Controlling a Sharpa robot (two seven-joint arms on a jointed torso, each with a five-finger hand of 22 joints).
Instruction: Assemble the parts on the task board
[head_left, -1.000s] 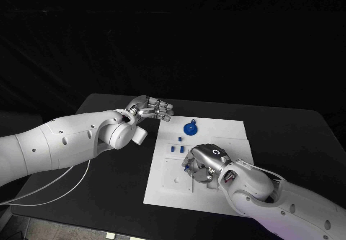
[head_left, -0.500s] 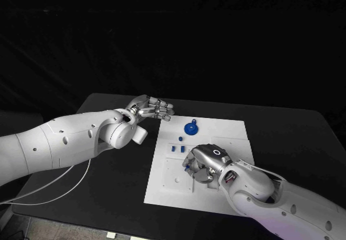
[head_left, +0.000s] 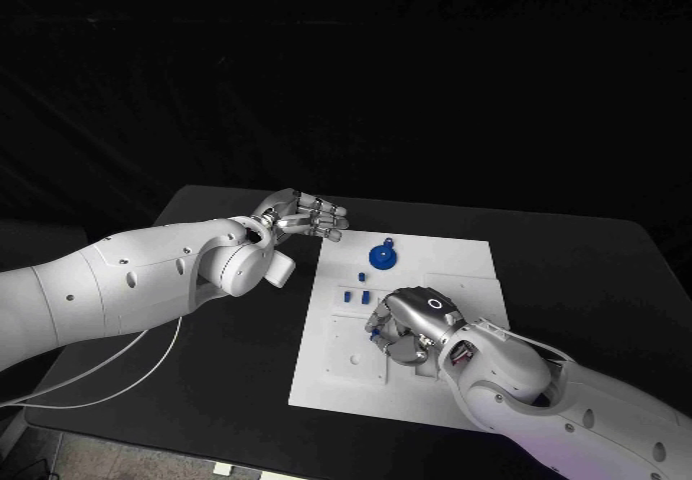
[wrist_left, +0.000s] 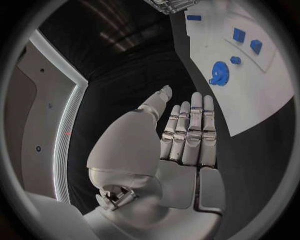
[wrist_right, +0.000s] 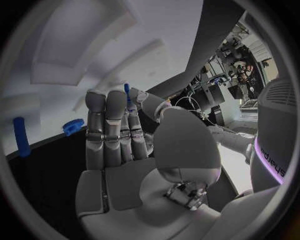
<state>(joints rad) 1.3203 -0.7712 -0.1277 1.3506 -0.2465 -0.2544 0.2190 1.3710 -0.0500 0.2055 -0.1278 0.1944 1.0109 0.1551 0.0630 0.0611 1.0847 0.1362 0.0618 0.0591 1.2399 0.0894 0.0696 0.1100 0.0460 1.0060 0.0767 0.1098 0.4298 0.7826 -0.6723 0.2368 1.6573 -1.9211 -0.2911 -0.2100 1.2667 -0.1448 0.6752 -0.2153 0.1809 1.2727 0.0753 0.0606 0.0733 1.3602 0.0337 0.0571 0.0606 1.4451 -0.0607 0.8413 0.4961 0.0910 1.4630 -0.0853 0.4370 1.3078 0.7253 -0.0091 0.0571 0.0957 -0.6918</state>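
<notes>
The white task board (head_left: 433, 275) lies in the middle of the black table. A round blue gear (head_left: 381, 258) sits near its far edge, with small blue pieces (head_left: 348, 296) just in front of it. My right hand (head_left: 408, 326) is held above the board's middle, fingers curled down. In the right wrist view a thin blue peg (wrist_right: 127, 93) is pinched between its thumb and fingertips. My left hand (head_left: 304, 215) hovers beyond the board's far left corner with fingers straight and nothing in it. The left wrist view shows that hand (wrist_left: 184, 135), the gear (wrist_left: 219, 73) and the board (wrist_left: 262, 85).
In the right wrist view another blue peg (wrist_right: 22, 136) and a toothed blue part (wrist_right: 73, 126) lie by the board (wrist_right: 69, 55). A thin white cable (head_left: 123, 370) trails over the table's near left. The black table (head_left: 577, 260) extends to the right of the board.
</notes>
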